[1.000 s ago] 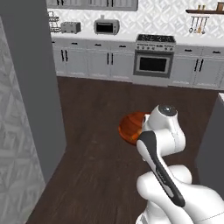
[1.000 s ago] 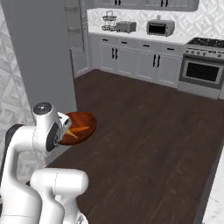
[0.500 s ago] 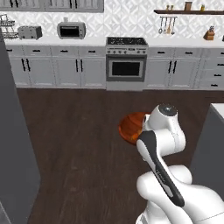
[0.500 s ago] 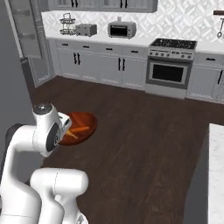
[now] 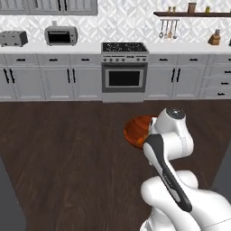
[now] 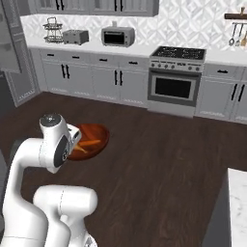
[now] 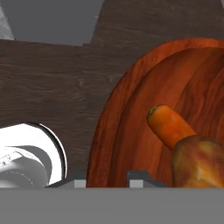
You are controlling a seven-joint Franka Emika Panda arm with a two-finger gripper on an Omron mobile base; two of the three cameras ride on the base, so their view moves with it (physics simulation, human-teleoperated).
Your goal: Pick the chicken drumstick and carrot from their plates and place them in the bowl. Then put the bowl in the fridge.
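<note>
My gripper [image 7: 107, 178] is shut on the near rim of the red-orange bowl [image 7: 114, 118], which I hold over the dark wood floor. Inside the bowl lie the orange carrot [image 7: 168, 124] and, touching it, the golden-brown chicken drumstick [image 7: 197, 158]. The bowl [image 5: 135, 130] sticks out to the left of my wrist in the left base view. From the right base view the bowl [image 6: 92, 136] is to the right of the wrist, with the carrot [image 6: 89, 143] visible in it. A grey panelled fridge door [image 6: 10, 48] stands at the far left. The plates are out of view.
Ahead runs a grey cabinet wall with a stove and oven [image 5: 124, 72], a microwave [image 5: 60, 35] and a toaster [image 5: 12, 38] on the white counter. A pale counter corner [image 6: 237, 193] juts in at lower right. Open wood floor [image 5: 63, 149] lies between.
The whole scene has slid leftward in both base views, so the base has turned; the fridge has slipped toward the left edge. The bowl stays in my gripper, arm pose unchanged.
</note>
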